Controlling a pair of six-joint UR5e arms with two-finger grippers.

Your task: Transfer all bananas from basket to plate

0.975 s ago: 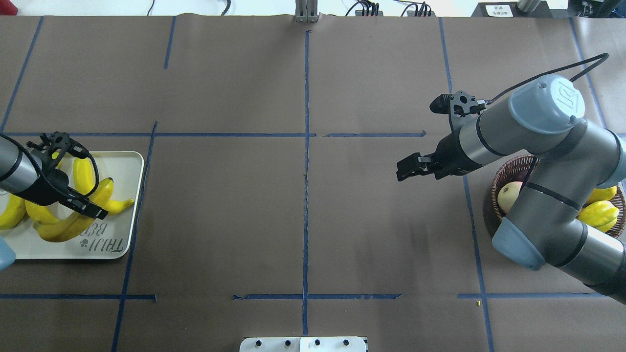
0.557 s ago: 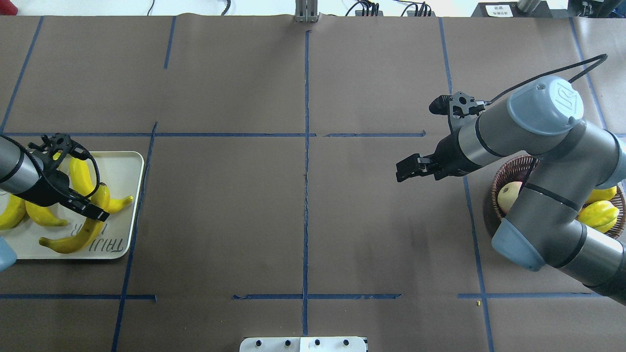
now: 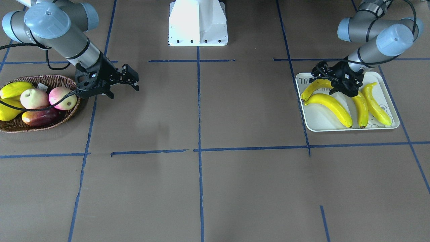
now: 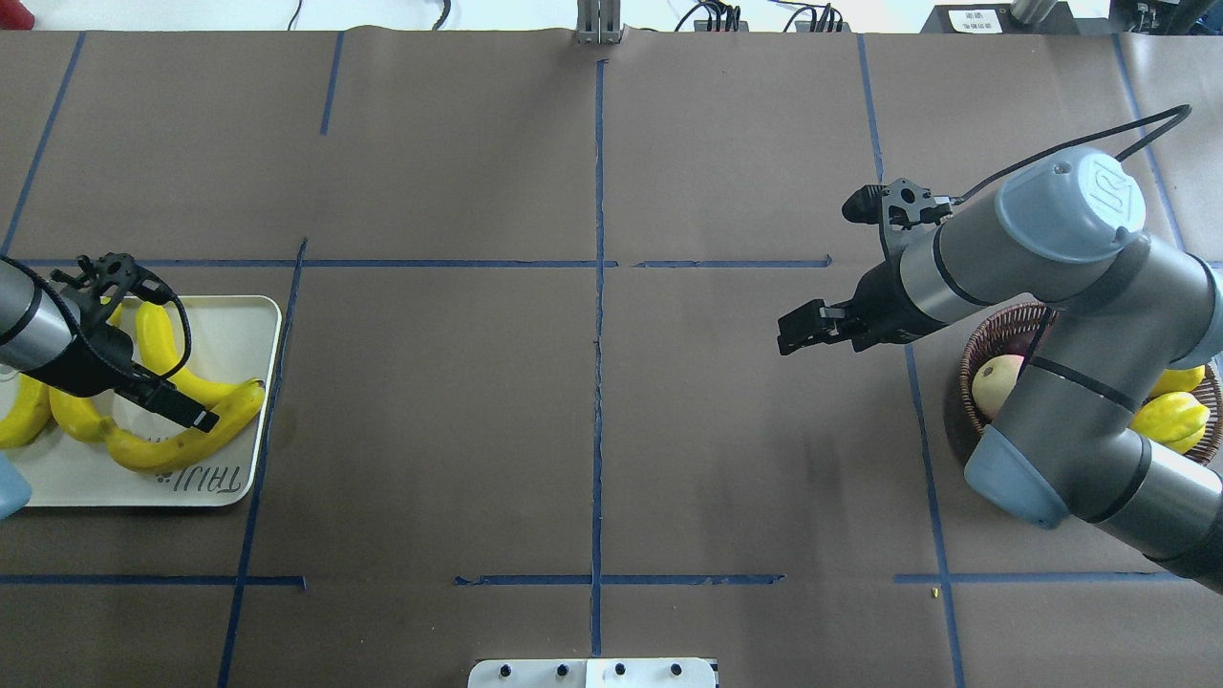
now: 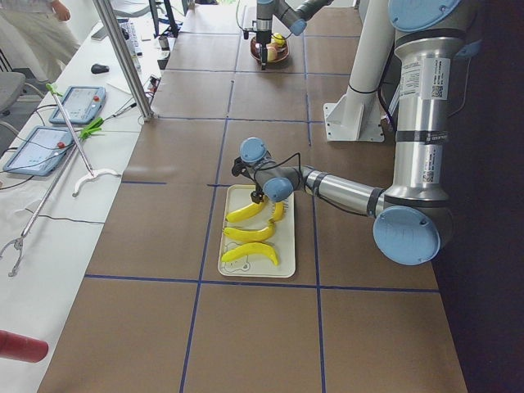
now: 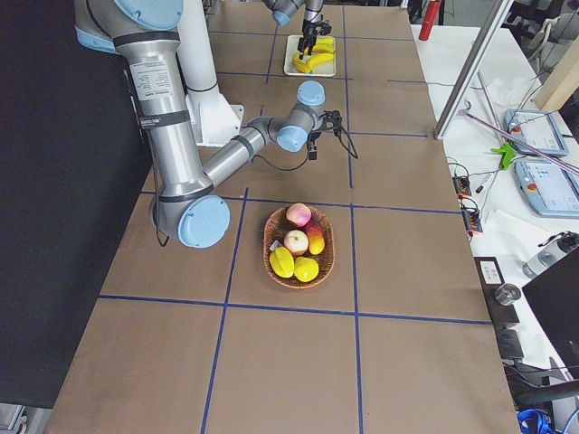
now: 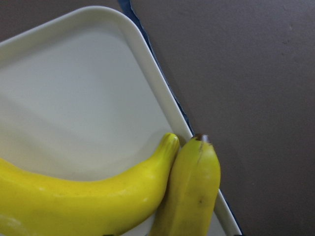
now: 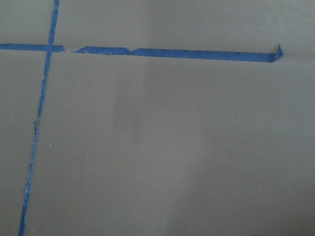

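Observation:
Four yellow bananas (image 3: pixel 331 106) lie on the white plate (image 3: pixel 322 123) at the table's left end; in the overhead view the nearest banana (image 4: pixel 196 435) rests with one end at the plate's (image 4: pixel 234 330) right rim. My left gripper (image 4: pixel 191 413) hovers just above them, open and empty; it also shows in the front-facing view (image 3: pixel 347 90). The left wrist view shows two banana tips (image 7: pixel 192 182) against the plate rim (image 7: pixel 152 83). My right gripper (image 4: pixel 791 336) is open and empty above bare table, left of the wicker basket (image 4: pixel 998 330). No banana shows in the basket (image 3: pixel 40 125).
The basket holds two pinkish apples (image 3: pixel 33 98), a dark red fruit (image 3: pixel 40 118) and plump yellow mango-like fruits (image 4: pixel 1170 418). The right arm's elbow (image 4: pixel 1041 449) hangs over the basket. Blue tape lines (image 4: pixel 598 334) cross the brown table. The robot's base (image 3: pixel 198 23) stands at the near edge.
The banana that hung from my left gripper has dropped and now lies with one end at the plate's right rim. The left gripper has risen slightly. The right arm has barely moved.

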